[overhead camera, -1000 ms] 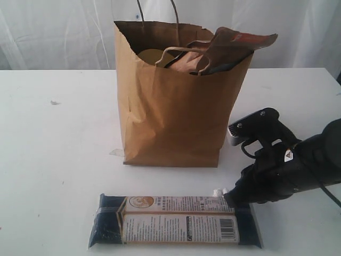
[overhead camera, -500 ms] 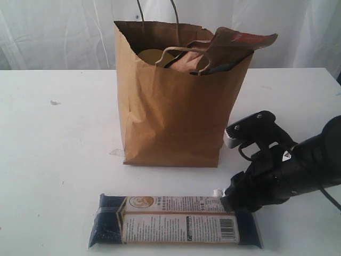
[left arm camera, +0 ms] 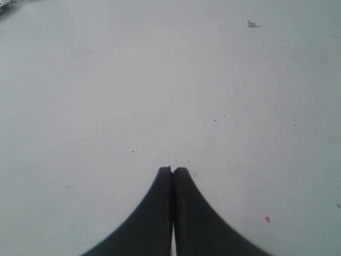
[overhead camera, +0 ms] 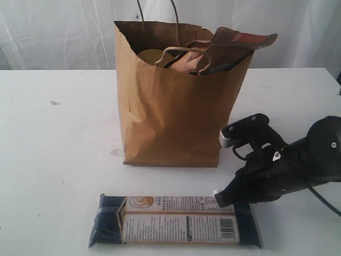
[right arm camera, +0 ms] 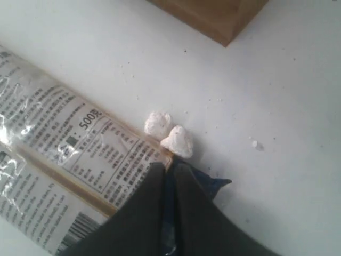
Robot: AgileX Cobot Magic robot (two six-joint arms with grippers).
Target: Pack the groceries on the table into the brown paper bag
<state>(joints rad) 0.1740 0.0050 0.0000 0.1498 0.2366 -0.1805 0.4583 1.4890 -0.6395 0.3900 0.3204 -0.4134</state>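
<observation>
- Long dark-blue packet (overhead camera: 176,221) lies flat on the table (overhead camera: 53,160), label side up with the printed text and barcode showing. One end is at the right jaws, and the rest runs away to one side of them.
- Right jaws are closed almost together above the packet's end. In the right wrist view a thin strip of dark-blue film (right arm camera: 166,213) shows between them, and a corner of the end seal pokes out beside them.
- The packet's (right arm camera: 80,154) pale label panel sits just beside the jaw tips, and its clear wrap is glinting.
- Two small white lumps (right arm camera: 158,124) sit right at the jaw tips. Whether they belong to the jaws or lie loose on the table cannot be told.
- Right arm (overhead camera: 298,165) reaches in low over the table, angled down toward the packet's end.
- Brown paper bag (overhead camera: 170,106) stands upright ahead of the right jaws, across a strip of bare table and apart from the packet. Its lower corner (right arm camera: 213,16) shows in the wrist view.
- Bag mouth is open. A brown pouch (overhead camera: 240,45) with an orange-red label pokes out of the top, and something rounded and yellow (overhead camera: 152,56) shows inside. Cord handles (overhead camera: 157,10) rise behind.
- Left jaws are pressed together with nothing between them.
- Ahead of the left jaws there is only white table (left arm camera: 160,80) with a few dark specks and one small scrap (left arm camera: 251,23) far off.
</observation>
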